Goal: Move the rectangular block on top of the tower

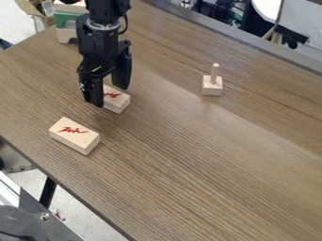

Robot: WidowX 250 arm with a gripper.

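The fingers of the black gripper [109, 97] are held well apart around a red-marked, pale wooden rectangular block [117, 102], with nothing seen gripped.

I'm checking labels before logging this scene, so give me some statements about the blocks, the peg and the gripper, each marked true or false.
1. The peg stands upright on the small base block. True.
2. The gripper is at the rectangular block nearest the camera. False: it is at the farther rectangular block.
3. Red marks show on both rectangular blocks. True.
4. The nearer rectangular block rests on top of the peg. False: it lies on the table.
5. In the picture, the peg is right of both rectangular blocks. True.
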